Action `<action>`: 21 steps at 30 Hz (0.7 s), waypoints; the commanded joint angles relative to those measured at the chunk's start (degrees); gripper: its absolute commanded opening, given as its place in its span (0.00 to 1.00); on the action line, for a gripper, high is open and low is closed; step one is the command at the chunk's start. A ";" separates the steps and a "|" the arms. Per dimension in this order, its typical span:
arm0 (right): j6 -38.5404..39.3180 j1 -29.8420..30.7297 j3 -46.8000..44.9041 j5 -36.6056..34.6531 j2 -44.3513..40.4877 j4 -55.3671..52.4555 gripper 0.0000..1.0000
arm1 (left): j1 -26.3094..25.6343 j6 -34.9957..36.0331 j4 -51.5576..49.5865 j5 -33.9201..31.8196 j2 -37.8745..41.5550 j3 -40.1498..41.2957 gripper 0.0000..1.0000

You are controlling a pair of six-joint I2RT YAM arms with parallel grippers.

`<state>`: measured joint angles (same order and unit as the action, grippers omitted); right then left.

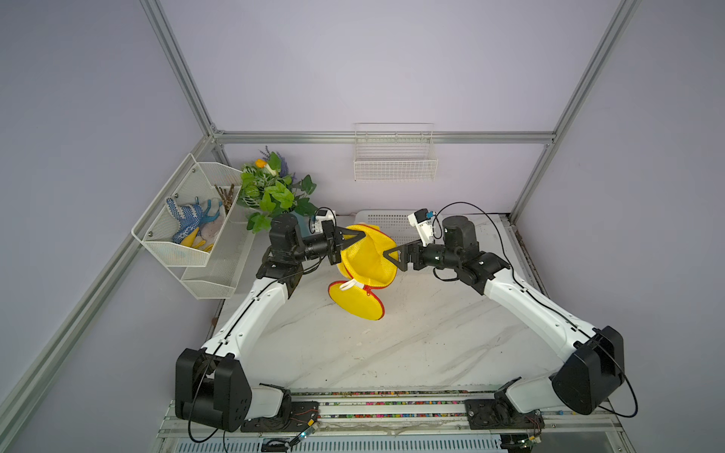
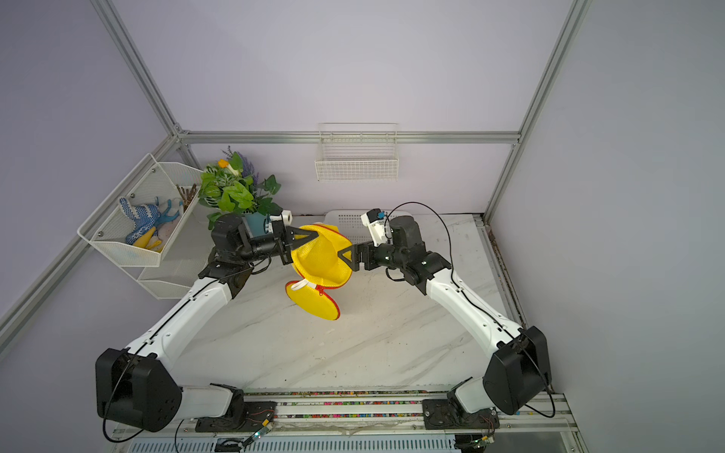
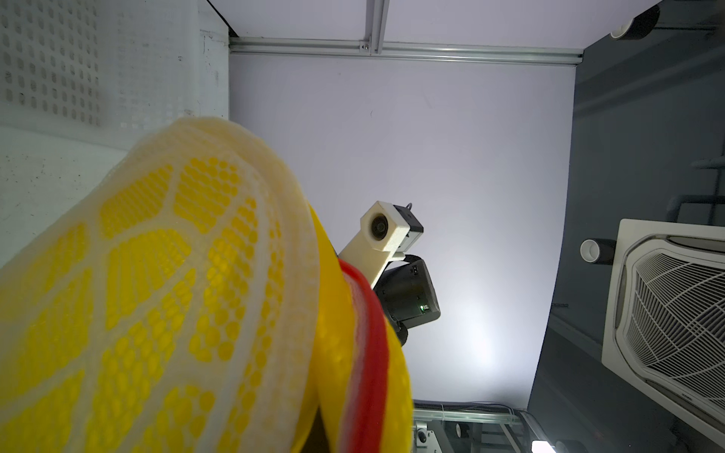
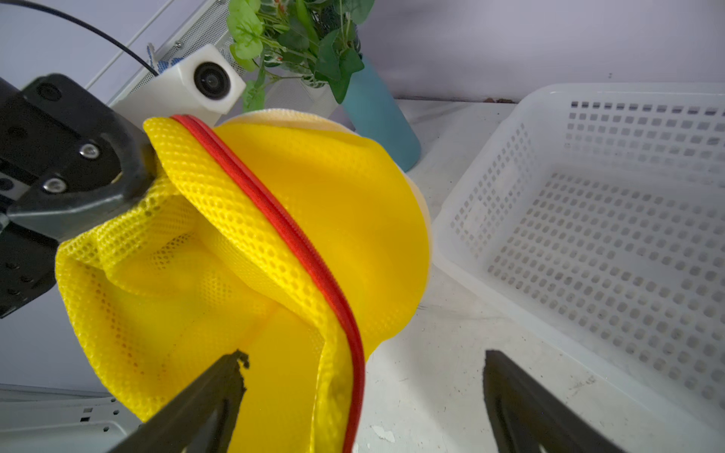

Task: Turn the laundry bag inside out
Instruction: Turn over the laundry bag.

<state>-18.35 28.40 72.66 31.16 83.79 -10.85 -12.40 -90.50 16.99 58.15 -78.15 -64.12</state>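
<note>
Yellow mesh laundry bag (image 1: 365,257), trimmed with a red zipper, hangs lifted over the white marble-look tabletop (image 1: 392,345), between the two arms. The left gripper (image 4: 147,172) is clenched on its mesh rim. The right gripper (image 4: 365,359) is released, jaws wide astride the zipper edge.

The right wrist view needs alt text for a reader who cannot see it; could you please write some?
A yellow mesh laundry bag hangs open, its rim pinched by the left gripper, its red zipper edge showing between the fingers of the open right gripper. Nearby are a white basket and a plant.
</note>
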 commanded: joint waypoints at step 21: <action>-28.16 -1.11 -4.64 26.17 -1.78 29.77 0.00 | 1.14 5.62 2.56 -3.01 -1.74 -0.75 0.00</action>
<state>-40.23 26.98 66.06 51.18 87.02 15.53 -11.60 -90.74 21.76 56.23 -78.37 -64.12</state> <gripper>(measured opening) 0.060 0.056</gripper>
